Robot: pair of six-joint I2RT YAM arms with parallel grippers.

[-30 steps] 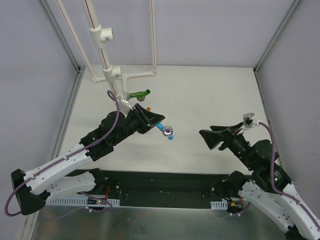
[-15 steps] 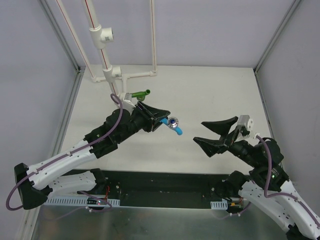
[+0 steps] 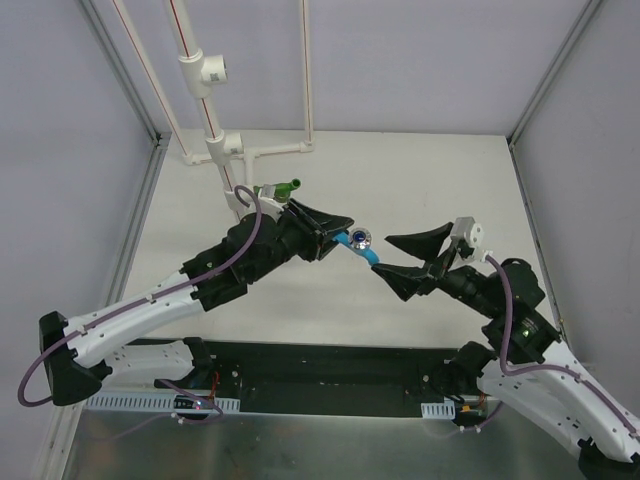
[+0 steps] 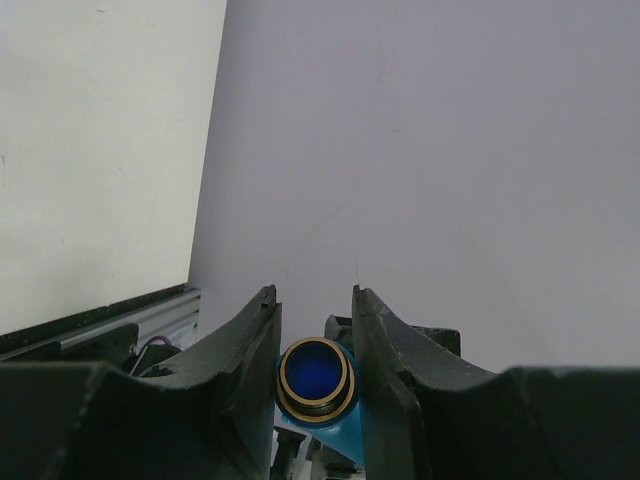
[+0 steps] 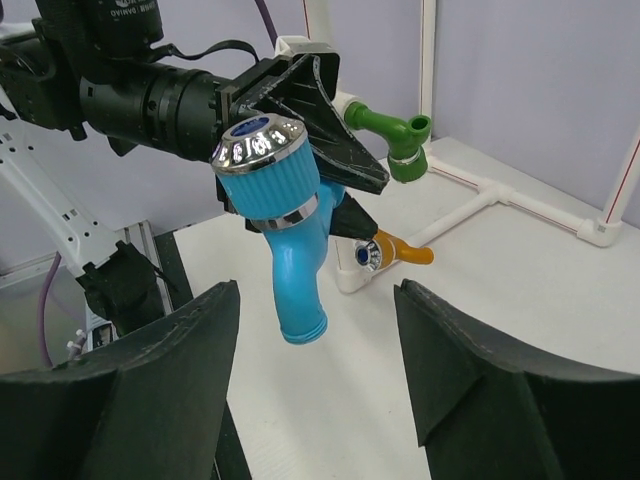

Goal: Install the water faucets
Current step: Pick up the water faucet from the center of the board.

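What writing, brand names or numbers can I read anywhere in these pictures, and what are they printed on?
Nothing is clear enough to quote.
White lettering on the left arm's black casing: upside down, cut off by the picture edge, too blurred to read.
Red stripe along the white pipe: too small to tell whether it holds print.
Shiny cap of the light blue faucet: a blue centre, no letters visible.

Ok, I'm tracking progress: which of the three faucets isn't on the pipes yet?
The light blue faucet: the left hand holds it in the air, while the green faucet and orange faucet are mounted on the white pipes.
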